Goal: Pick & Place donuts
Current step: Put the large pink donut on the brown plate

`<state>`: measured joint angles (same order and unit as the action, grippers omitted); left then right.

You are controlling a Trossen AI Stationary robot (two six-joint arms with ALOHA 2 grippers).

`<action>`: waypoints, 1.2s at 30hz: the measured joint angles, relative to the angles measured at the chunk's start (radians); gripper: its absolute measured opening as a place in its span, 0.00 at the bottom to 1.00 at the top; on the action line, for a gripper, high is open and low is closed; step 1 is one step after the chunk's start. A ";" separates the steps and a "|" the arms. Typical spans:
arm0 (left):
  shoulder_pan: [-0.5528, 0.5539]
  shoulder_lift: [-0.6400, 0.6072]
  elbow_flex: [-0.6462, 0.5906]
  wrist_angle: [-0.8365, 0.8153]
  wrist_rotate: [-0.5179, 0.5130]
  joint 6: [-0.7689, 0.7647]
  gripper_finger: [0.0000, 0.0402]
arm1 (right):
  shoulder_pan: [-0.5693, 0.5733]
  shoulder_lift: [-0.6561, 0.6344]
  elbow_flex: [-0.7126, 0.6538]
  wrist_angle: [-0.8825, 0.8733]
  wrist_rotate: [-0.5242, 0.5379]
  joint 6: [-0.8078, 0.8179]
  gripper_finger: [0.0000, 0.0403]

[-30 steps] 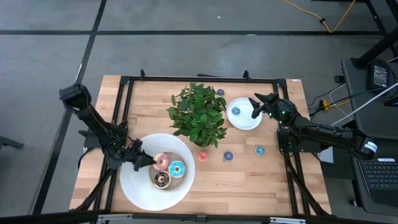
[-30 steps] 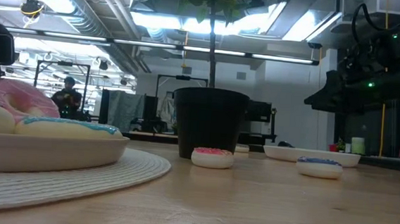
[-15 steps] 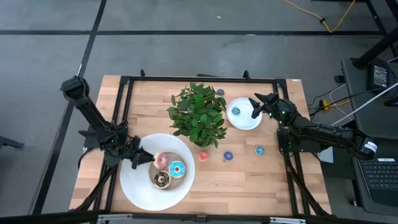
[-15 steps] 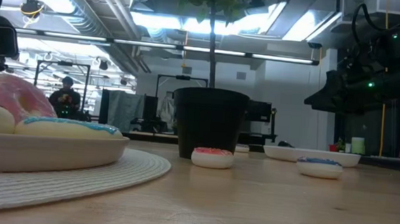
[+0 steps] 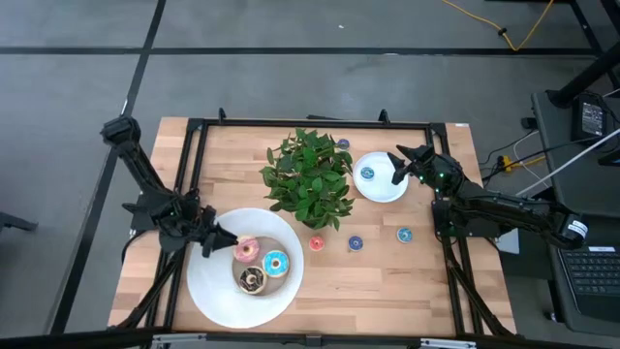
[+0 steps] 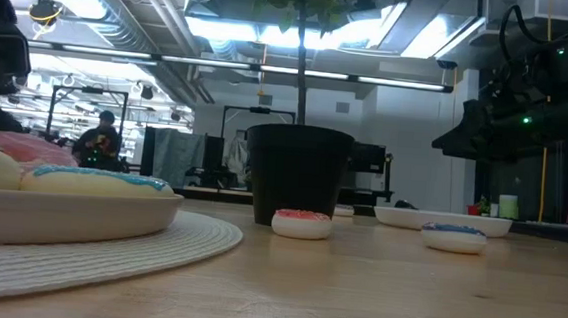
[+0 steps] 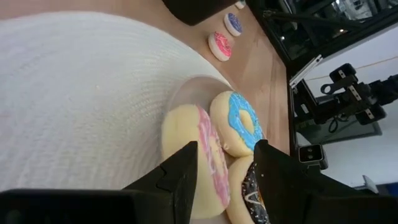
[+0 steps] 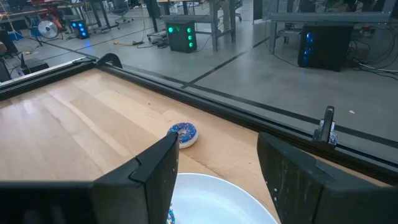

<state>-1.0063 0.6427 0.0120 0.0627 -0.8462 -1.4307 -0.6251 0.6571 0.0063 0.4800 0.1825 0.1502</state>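
A light wooden desk (image 5: 387, 271) holds a big round white woven plate (image 5: 208, 291) near its front left side. Three large toy donuts lie together in the plate: a pink-frosted donut (image 5: 244, 250), a light-blue-frosted donut (image 5: 275, 263) and a chocolate-brown donut (image 5: 252, 280). The pink one touches the blue one.

The left pincer (image 5: 215, 239) sits over the plate's left rim, right beside the pink donut. In the left wrist view its two dark fingers (image 7: 180, 177) stand apart, and the pink donut (image 7: 205, 162) shows in the gap between them. The fingers do not squeeze it; it lies on the plate.

A green leafy plant in a dark pot (image 5: 308, 177) stands in the middle of the desk. Near the plant's front are three tiny donuts in a row: a red one (image 5: 317, 243), a dark blue one (image 5: 356, 243) and a teal one (image 5: 404, 234).

To the right of the plant is a small round white plate (image 5: 383, 190) with a tiny blue donut (image 5: 367, 174) in it. Another tiny blue donut (image 5: 343, 144) lies on the desk behind that plate.

The right pincer (image 5: 398, 171) hangs over the small plate's right edge. Its fingers (image 8: 152, 171) are apart and hold nothing.
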 joint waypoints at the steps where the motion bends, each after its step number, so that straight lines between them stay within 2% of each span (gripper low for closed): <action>1: 0.000 -0.020 0.001 -0.011 -0.006 0.005 0.37 | 0.000 0.000 0.000 0.000 0.000 0.000 0.54; 4: 0.000 -0.058 0.012 -0.043 -0.041 0.038 0.37 | 0.000 0.000 0.000 0.000 0.000 0.001 0.54; 8: 0.000 -0.109 0.066 -0.199 -0.073 0.042 0.37 | 0.000 0.000 0.000 0.000 0.000 0.001 0.54; 15: 0.011 -0.161 0.303 -0.596 -0.083 0.058 0.37 | 0.000 0.000 0.000 0.000 0.000 0.000 0.54; 18: 0.051 -0.142 0.407 -0.700 -0.056 0.086 0.37 | 0.000 0.000 0.000 0.000 0.000 0.001 0.54; 21: 0.119 -0.085 0.491 -0.748 0.005 0.135 0.37 | 0.000 0.000 0.000 0.000 0.000 0.000 0.54; 29: 0.305 0.141 0.671 -0.812 0.270 0.173 0.37 | 0.000 0.000 0.000 0.000 0.000 0.001 0.54; 36: 0.406 0.382 0.808 -0.832 0.393 0.159 0.37 | 0.000 0.000 0.000 0.000 0.000 0.000 0.54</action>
<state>-0.5998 1.0242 0.8202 -0.7697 -0.4533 -1.2717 -0.6254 0.6567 0.0063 0.4798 0.1825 0.1504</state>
